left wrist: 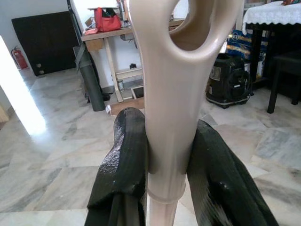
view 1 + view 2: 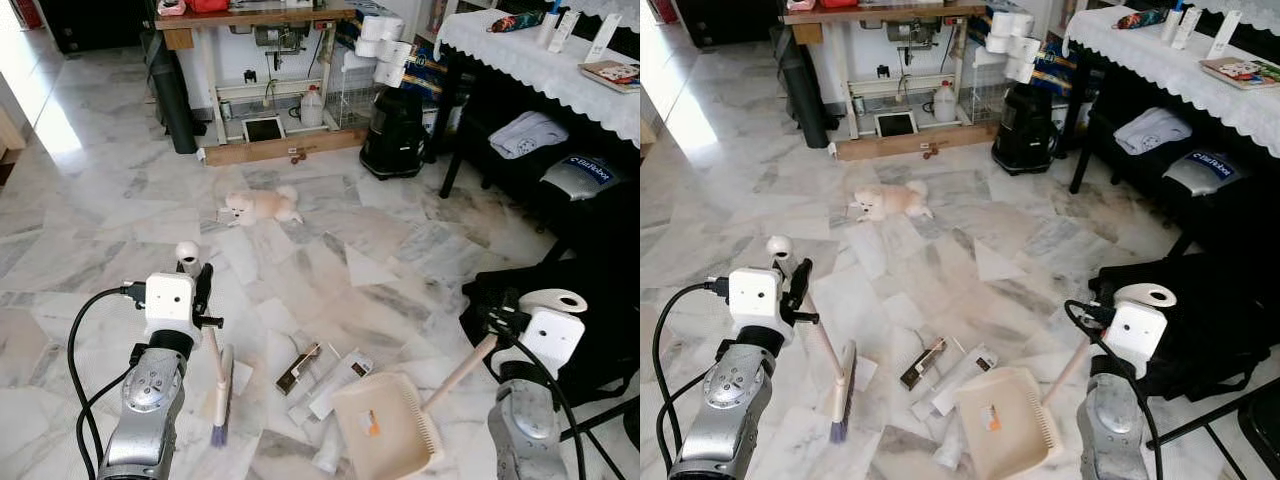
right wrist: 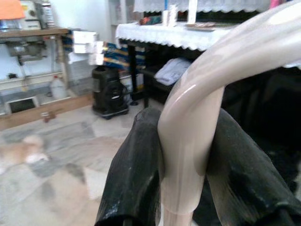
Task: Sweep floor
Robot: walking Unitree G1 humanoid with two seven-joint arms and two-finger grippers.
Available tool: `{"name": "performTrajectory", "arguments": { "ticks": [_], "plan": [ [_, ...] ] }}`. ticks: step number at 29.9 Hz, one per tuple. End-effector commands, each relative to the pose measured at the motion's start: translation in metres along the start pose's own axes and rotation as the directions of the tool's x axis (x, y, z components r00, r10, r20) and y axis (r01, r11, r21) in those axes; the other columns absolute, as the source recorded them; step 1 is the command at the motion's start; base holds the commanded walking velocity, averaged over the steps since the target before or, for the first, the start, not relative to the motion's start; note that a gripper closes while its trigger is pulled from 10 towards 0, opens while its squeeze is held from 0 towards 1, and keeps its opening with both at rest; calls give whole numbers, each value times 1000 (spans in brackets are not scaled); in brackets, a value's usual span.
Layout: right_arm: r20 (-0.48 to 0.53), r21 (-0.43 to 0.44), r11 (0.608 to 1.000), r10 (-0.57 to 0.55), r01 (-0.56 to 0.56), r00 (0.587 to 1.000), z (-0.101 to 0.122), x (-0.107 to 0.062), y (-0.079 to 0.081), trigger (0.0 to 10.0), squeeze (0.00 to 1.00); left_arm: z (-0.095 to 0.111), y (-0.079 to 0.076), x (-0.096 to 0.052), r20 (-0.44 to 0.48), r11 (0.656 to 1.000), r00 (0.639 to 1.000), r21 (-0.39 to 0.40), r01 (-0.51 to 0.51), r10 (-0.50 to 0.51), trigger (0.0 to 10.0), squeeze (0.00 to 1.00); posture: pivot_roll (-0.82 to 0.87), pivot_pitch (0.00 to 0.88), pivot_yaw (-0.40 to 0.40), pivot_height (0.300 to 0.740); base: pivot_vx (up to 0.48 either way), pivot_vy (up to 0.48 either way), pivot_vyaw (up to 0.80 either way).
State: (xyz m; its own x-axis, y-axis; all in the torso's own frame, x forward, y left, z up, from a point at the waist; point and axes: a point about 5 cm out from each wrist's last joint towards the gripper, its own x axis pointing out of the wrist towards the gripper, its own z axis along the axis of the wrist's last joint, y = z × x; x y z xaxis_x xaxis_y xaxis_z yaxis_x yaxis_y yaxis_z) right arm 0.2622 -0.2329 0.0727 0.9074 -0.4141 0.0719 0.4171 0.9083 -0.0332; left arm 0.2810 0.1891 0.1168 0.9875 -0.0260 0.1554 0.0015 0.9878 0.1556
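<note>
the brush (image 2: pixel 219 395) stands bristles-down on the marble floor (image 2: pixel 90 220), just left of flat paper scraps (image 2: pixel 325 380) and the beige ribbed dustpan (image 2: pixel 385 425). left pincer (image 1: pixel 164 155) is clamped on its smooth plastic handle; right pincer (image 3: pixel 183 155) is clamped on the dustpan's curved, glossy handle — slick grips may twist. light scraps could skid on polished stone, and the small dog (image 2: pixel 262 205) lying beyond might wander in.

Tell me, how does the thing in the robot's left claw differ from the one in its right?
The left gripper clamps a brush whose narrow head ends in dark bristles on the marble floor; the right gripper clamps a dustpan with a wide, flat scoop. The brush stands nearly upright, while the dustpan's handle slants and its scoop lies flat beside the paper litter. Both are beige plastic.
</note>
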Motion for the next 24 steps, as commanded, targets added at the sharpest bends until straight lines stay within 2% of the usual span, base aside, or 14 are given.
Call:
{"name": "performTrajectory", "arguments": {
  "ticks": [1,7,13,24],
  "plan": [
    [57,-17,999,-35,36,998,11,7,-7,10000,0,11,1,4,58,1000,998,8,4,-4,10000,0,36,36,-16,740,0,0,0],
    [63,-52,995,-83,86,995,10,10,-14,10000,0,11,0,4,54,1000,998,8,13,-14,10000,0,39,53,-10,740,0,0,0],
    [52,-58,993,-99,102,994,6,11,-12,10000,0,12,-1,5,53,999,998,0,41,-41,10000,0,47,67,0,740,0,0,0],
    [35,-58,990,-124,126,992,-2,13,-2,10000,0,31,1,24,98,994,993,-84,69,-61,10000,0,68,85,24,740,0,0,0]
  ]
}}
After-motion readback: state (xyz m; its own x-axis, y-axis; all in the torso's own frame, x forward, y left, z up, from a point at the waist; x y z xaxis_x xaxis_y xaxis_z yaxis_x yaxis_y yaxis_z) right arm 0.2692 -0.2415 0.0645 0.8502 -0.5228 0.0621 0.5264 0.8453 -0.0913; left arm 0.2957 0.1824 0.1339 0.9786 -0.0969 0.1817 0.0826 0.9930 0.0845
